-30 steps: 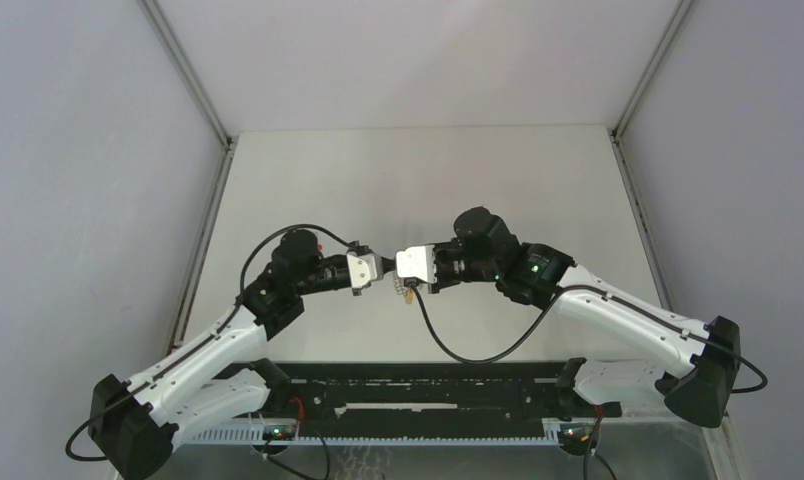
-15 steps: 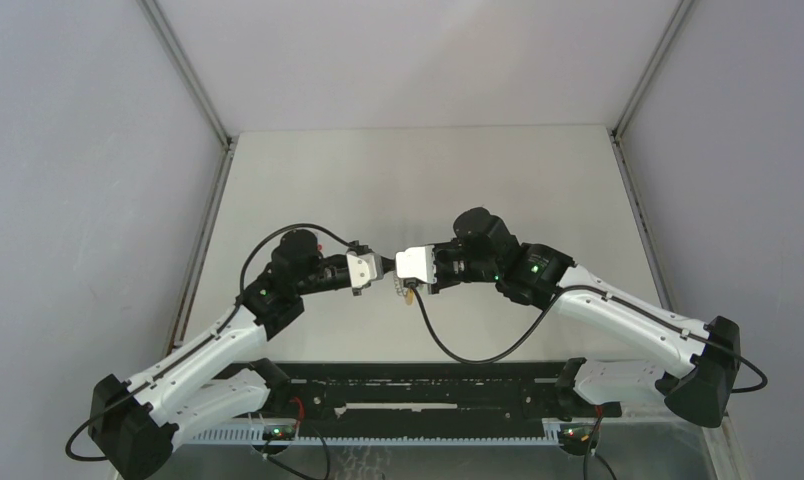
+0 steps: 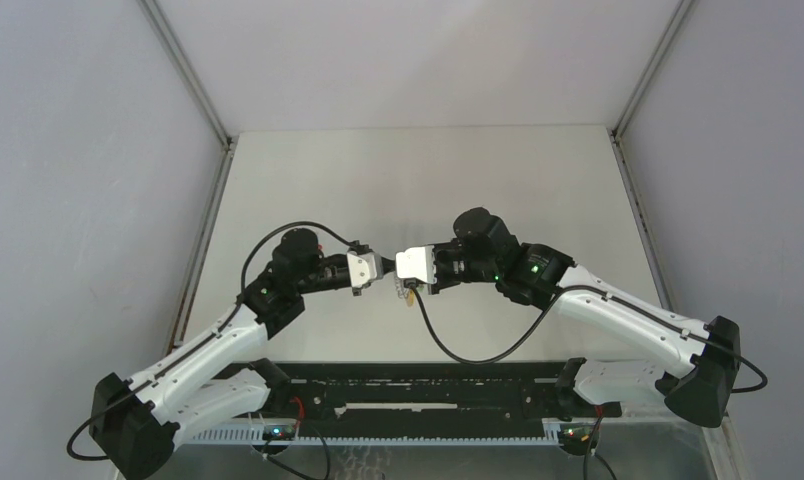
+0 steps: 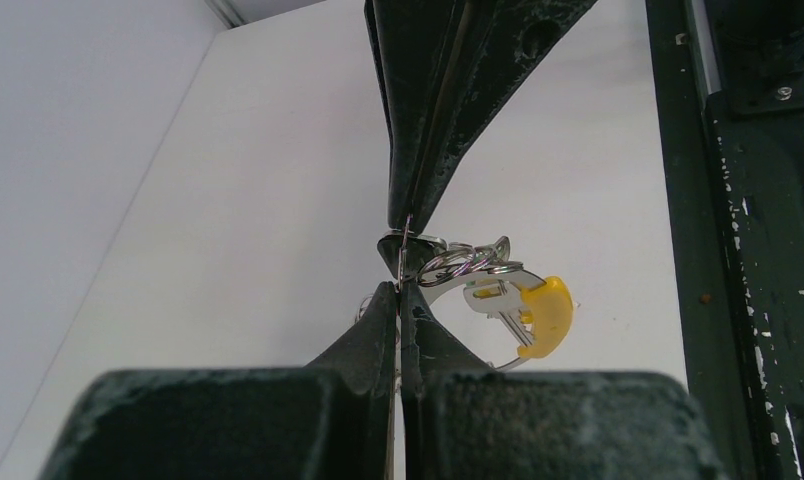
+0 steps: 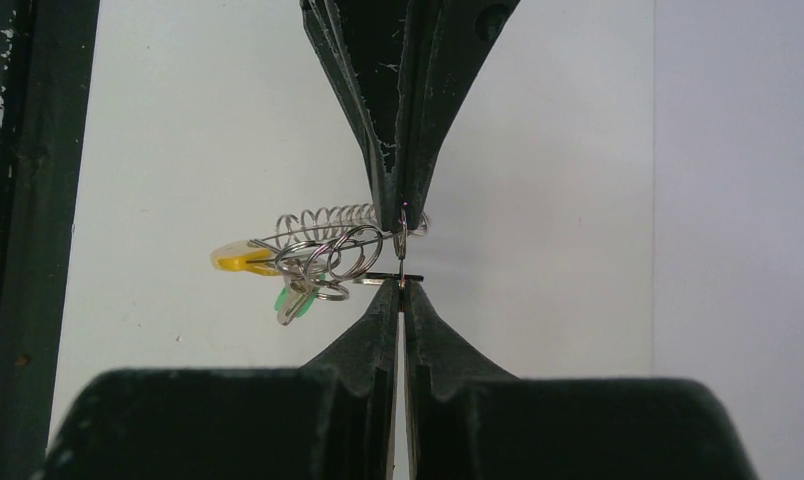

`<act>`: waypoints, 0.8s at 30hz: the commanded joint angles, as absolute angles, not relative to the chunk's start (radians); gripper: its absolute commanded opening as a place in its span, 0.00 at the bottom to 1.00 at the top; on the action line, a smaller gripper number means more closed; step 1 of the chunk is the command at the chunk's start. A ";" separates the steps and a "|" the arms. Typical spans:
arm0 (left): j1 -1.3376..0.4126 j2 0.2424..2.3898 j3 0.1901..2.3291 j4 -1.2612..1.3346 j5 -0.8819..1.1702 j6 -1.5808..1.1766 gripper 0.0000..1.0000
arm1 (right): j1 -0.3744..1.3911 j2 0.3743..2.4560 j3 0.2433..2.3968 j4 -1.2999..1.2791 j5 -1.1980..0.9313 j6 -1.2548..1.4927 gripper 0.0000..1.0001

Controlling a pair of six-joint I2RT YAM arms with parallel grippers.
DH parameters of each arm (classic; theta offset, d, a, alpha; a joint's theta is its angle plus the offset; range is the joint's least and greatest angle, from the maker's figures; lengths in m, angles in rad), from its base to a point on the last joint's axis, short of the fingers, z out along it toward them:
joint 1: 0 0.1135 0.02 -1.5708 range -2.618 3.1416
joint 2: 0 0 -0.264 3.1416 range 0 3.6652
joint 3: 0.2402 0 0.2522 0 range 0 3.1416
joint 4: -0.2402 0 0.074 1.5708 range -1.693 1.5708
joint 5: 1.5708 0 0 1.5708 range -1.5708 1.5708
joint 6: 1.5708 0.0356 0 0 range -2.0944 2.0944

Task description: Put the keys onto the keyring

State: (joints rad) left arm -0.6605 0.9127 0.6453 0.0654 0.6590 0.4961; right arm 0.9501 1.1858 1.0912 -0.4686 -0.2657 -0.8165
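My two grippers meet tip to tip above the middle of the table. My left gripper (image 3: 382, 271) (image 4: 400, 290) is shut on a thin metal ring of the keyring (image 4: 468, 262). The keyring hangs beside the tips: silver rings, a coiled chain (image 5: 328, 220), a yellow strip (image 5: 238, 262) and a green tag (image 5: 293, 300). A yellow-headed silver piece (image 4: 543, 315) hangs from it. My right gripper (image 3: 397, 277) (image 5: 399, 286) is shut on the tiny black-headed key (image 5: 390, 276), seen edge-on and touching the ring. The key's blade is hidden.
The white table (image 3: 418, 180) lies under the grippers, with grey walls on both sides and at the back. A black rail (image 3: 418, 395) runs along the near edge between the arm bases. It also shows in the left wrist view (image 4: 738, 200).
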 commanded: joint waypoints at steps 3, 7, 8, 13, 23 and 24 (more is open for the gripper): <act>-0.658 0.909 0.673 0.120 0.698 0.476 0.00 | 0.966 1.184 1.095 -0.424 -0.304 -0.834 0.00; -0.658 0.911 0.675 0.120 0.705 0.475 0.00 | 0.970 1.190 1.096 -0.427 -0.300 -0.839 0.00; -0.658 0.911 0.676 0.122 0.706 0.474 0.00 | 0.970 1.191 1.097 -0.427 -0.301 -0.840 0.00; -0.658 0.910 0.678 0.127 0.720 0.468 0.00 | 0.975 1.207 1.107 -0.436 -0.299 -0.838 0.00; -0.660 0.908 0.673 0.148 0.733 0.457 0.00 | 0.976 1.220 1.118 -0.424 -0.316 -0.825 0.00; -0.660 0.908 0.673 0.149 0.733 0.457 0.00 | 0.977 1.218 1.119 -0.421 -0.318 -0.823 0.00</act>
